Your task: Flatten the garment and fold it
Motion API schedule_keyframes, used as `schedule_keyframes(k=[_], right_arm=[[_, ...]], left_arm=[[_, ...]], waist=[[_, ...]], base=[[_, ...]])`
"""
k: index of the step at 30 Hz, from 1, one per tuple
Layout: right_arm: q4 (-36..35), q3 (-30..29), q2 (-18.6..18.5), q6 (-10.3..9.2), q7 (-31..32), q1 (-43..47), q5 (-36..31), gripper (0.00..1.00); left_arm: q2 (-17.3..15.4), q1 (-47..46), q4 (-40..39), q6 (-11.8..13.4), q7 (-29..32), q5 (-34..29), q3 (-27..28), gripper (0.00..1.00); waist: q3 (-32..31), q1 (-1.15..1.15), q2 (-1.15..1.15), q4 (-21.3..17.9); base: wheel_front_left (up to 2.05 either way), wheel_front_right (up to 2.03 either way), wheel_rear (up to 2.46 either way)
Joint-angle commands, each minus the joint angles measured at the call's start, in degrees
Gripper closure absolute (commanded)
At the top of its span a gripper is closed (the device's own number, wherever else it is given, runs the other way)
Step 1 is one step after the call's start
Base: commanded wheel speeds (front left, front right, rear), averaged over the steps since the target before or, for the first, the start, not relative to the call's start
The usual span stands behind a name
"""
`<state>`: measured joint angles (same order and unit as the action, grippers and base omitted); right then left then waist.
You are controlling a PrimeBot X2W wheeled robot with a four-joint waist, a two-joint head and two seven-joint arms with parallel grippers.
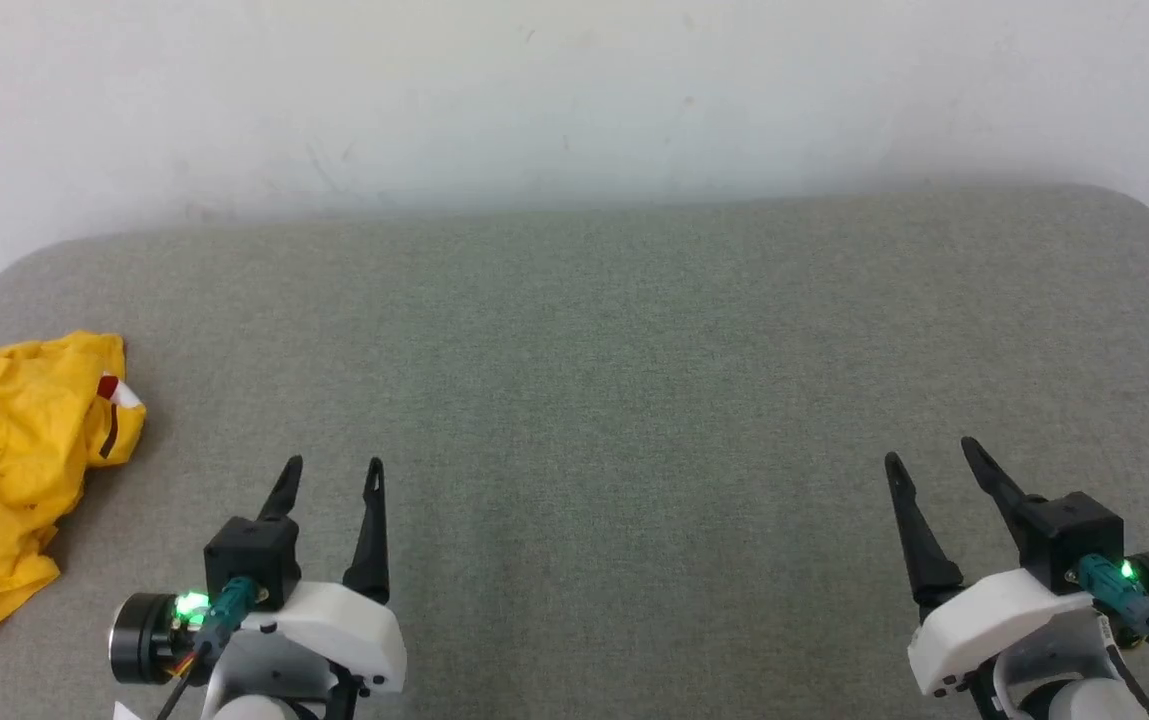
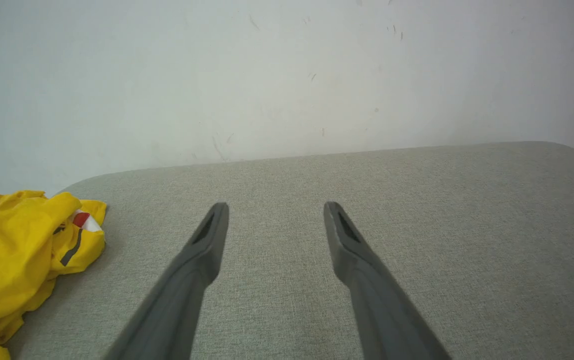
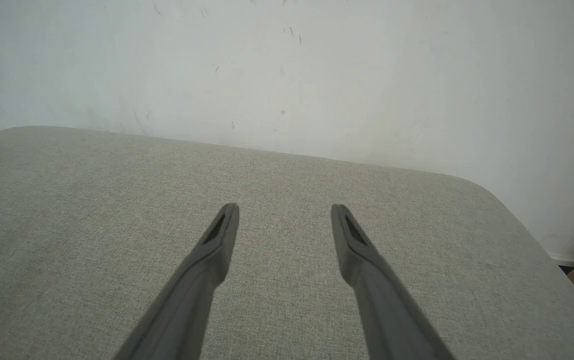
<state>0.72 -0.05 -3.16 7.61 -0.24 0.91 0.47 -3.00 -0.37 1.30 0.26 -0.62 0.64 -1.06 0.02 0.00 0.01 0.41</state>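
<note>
1. My left pincer point(image 1: 334, 462) sits at the lower left of the head view. Its two dark fingers are spread apart with nothing between them, and they point away from me over the grey fabric surface point(image 1: 594, 380).
2. My right pincer point(image 1: 931, 450) sits at the lower right, likewise spread apart and holding nothing, with its fingers leaning a little toward my left.
3. The garment point(image 1: 19, 470) lies in a crumpled heap at the far left edge of the surface, to the left of my left pincer and apart from it. It is mustard yellow, bunched and wrinkled, neither flattened nor folded, and its left part runs out of the head view.
4. On the side of the heap nearest my left pincer, a small red-and-white patch and a dark stripe show among the folds.
5. In my left wrist view the heap sits at the lower left, clear of both fingers, with bare grey fabric between the fingertips.
6. In my right wrist view a small yellow corner of the garment shows at the left edge, well apart from my right pincer.
7. A white wall point(image 1: 574, 90) with faint scuffs rises behind the surface, whose far corners are rounded.
</note>
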Motion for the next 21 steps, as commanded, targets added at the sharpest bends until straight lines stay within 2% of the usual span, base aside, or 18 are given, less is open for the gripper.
schedule_keyframes(k=[1,21], right_arm=[[0.13,-0.27,0.03,-0.01,-0.64,-0.29,0.30,0.00],[0.88,-0.55,0.08,-0.03,-2.29,-0.89,0.74,0.00]], left_arm=[[0.01,-0.86,0.58,0.59,-0.62,0.76,-0.39,0.00],[-0.04,-2.40,3.04,2.07,-3.03,2.47,-1.57,0.00]], waist=[[0.00,0.00,-0.01,0.27],[0.03,0.00,-0.01,6.65]], base=[[0.00,0.00,0.00],[0.00,0.00,0.00]])
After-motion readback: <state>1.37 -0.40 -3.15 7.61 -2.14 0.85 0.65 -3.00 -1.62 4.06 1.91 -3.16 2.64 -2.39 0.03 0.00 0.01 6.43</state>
